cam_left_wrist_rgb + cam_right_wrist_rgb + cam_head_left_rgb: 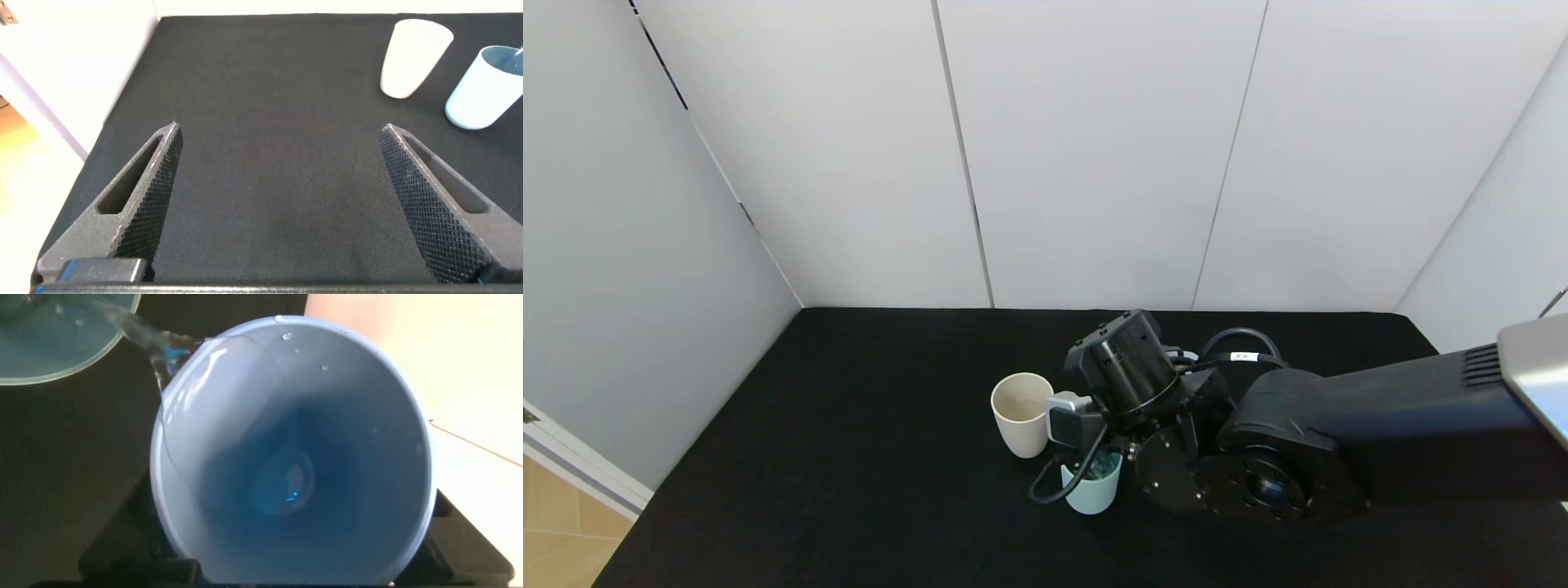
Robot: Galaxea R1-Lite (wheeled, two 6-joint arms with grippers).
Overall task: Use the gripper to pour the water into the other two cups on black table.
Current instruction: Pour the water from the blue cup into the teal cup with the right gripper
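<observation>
Periwinkle-blue plastic tumbler (290,449), clamped in the right gripper (1094,457), streams water (151,339) into the pale teal cup (1092,486) beside the cream-beige cup (1022,412); overtilting could spill; left gripper (278,204) gapes wide, idle.

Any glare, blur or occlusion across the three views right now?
Head view: even light, no glare; the right arm hides its gripper and much of the teal cup; the cream cup shows clear. Left wrist view: the left gripper fingers are sharp, far cups slightly soft. Right wrist view: the blue cup fills the frame, soft, with a bright highlight on its inner wall; the water stream is faint.
</observation>
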